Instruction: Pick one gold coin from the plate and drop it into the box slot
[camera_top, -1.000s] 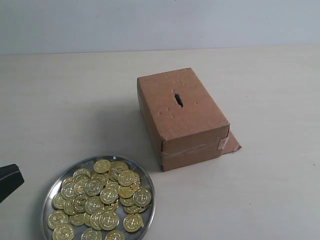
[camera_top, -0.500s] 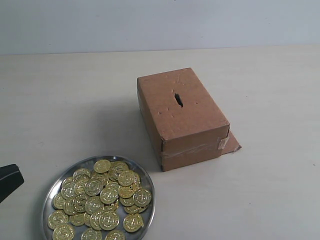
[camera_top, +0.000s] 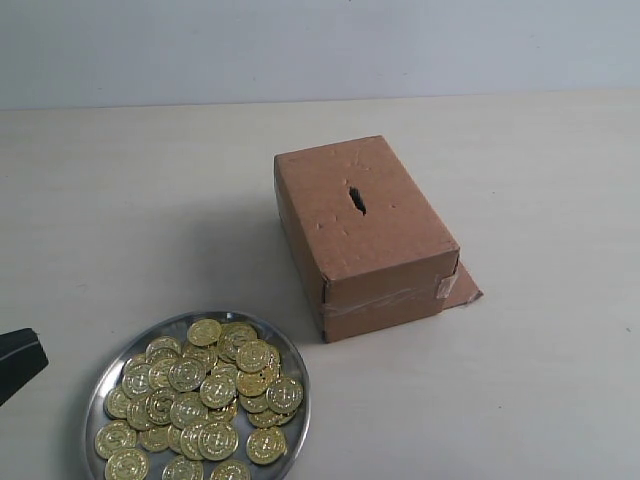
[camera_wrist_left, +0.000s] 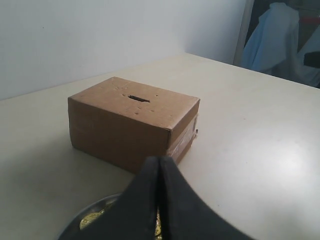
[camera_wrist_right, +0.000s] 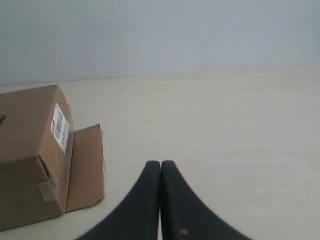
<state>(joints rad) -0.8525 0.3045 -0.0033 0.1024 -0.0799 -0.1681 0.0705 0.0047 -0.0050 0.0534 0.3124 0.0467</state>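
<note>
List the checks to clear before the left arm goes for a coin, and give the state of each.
1. Gold coins on the plate: ok, a heap lies there.
2. Left tool open for a grasp: not ok, it is shut and empty.
3. Left tool above the plate: not ok, it sits beside the plate at the exterior view's left edge.
4. Slot on the box clear: ok, nothing covers it.
5. Right tool out of the way: ok, it is shut and off to the side of the box.
6. One coin lying free of the rest: cannot tell, they overlap.
</note>
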